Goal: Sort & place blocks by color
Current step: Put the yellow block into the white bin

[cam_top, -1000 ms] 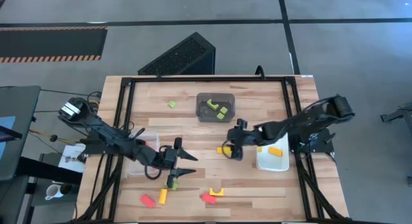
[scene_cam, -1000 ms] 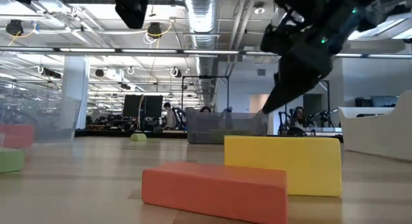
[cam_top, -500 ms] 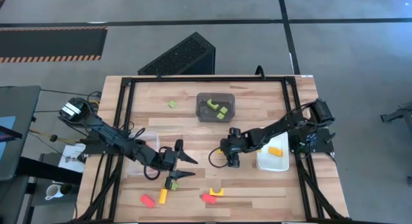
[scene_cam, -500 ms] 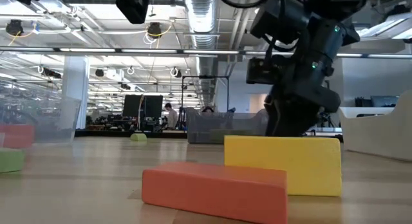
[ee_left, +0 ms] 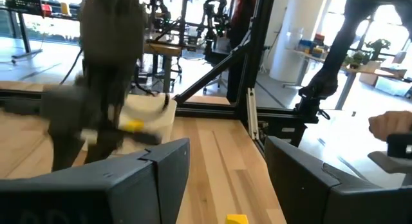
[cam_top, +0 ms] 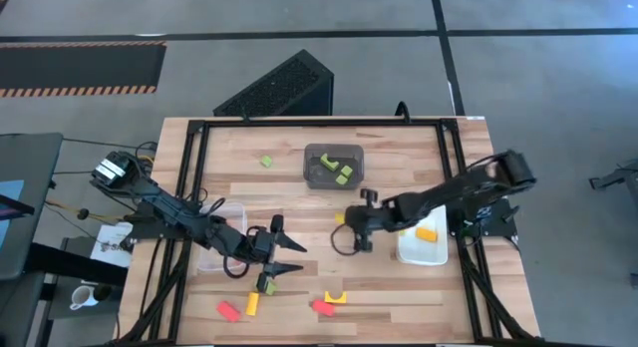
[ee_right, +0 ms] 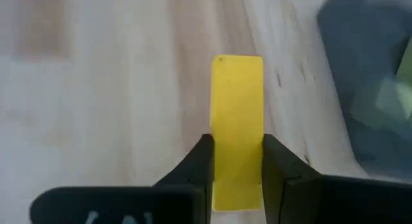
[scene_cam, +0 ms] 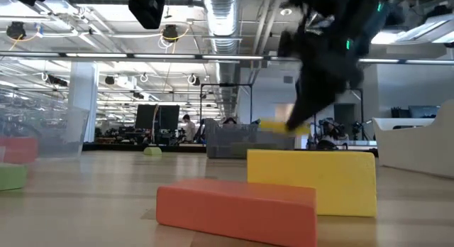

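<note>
Since half a second ago the right gripper (cam_top: 346, 219) has risen off the bench, and it now carries the yellow bar (ee_right: 237, 127) that lay on the wood near mid-bench; the low view shows the bar lifted clear of the surface. Its fingers (ee_right: 201, 163) are pressed against both long sides of the bar. The left gripper (cam_top: 291, 256) has not moved: it hangs near the front edge with its fingers spread and nothing between them.

A green block (cam_top: 267, 284) lies just beside the left gripper. Along the front edge lie a red block (cam_top: 229, 310), a yellow block (cam_top: 252, 303), a second red block (cam_top: 322, 307) and a yellow arch (cam_top: 336, 297). A dark grey bin (cam_top: 334, 168) toward the back edge holds green blocks (cam_top: 343, 173), and one more green piece (cam_top: 266, 162) sits on the wood beside it. The white bin holds an orange-yellow block (cam_top: 427, 233). A clear bin (cam_top: 227, 209) lies partly under the left arm. No writing can be read.
</note>
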